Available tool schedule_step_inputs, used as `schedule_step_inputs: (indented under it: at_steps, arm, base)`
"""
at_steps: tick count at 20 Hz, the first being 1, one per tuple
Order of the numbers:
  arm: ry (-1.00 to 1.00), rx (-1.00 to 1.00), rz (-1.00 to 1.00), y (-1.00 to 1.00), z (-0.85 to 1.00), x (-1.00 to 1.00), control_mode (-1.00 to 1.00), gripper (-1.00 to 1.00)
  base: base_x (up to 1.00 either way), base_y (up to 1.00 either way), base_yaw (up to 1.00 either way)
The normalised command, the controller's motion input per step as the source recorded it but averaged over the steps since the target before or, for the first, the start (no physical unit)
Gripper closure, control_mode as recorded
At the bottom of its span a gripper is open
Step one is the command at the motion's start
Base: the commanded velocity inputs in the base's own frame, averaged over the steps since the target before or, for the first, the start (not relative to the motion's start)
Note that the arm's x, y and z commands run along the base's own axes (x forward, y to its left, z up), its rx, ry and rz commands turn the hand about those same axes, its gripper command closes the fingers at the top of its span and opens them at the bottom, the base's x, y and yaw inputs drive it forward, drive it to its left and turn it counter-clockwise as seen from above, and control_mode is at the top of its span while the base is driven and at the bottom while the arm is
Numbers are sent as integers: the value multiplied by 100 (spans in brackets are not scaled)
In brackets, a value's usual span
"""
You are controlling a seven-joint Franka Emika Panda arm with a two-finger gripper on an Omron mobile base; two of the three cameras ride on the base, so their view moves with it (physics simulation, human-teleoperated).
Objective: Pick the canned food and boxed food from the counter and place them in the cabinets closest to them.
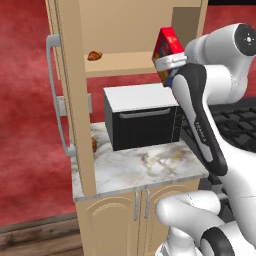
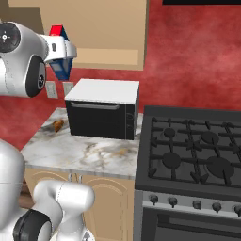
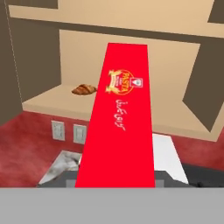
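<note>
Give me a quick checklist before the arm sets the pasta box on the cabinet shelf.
1. Box gripped: the claw is shut on the boxed food, held above the microwave. Ok.
2. Cabinet open: the door is swung aside and the shelf is exposed. Ok.
3. Landing spot: a small brown pastry sits at the shelf's left; the rest looks bare. Ok.
4. Box over the shelf: it looks short of the shelf edge. Not ok.
5. Box upright: it looks tilted. Not ok.
6. Canned food's whereabouts: cannot tell.
</note>
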Motion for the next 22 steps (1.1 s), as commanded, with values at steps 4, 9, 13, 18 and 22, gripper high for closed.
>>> schedule_step_inputs:
  at_steps: [4,9,13,18,22]
  arm:
    - [0,0,0,0,1,27,-100,100]
    - [0,0,0,0,9,31,-100,100]
    - [0,0,0,0,12,31,-100,100]
    - [0,1,0,0,15,29,-100,100]
    - [0,1,0,0,14,28,-100,100]
  base:
    - [0,0,0]
    - [0,0,0]
    - [0,0,0]
    - [0,0,0]
    - [0,0,0]
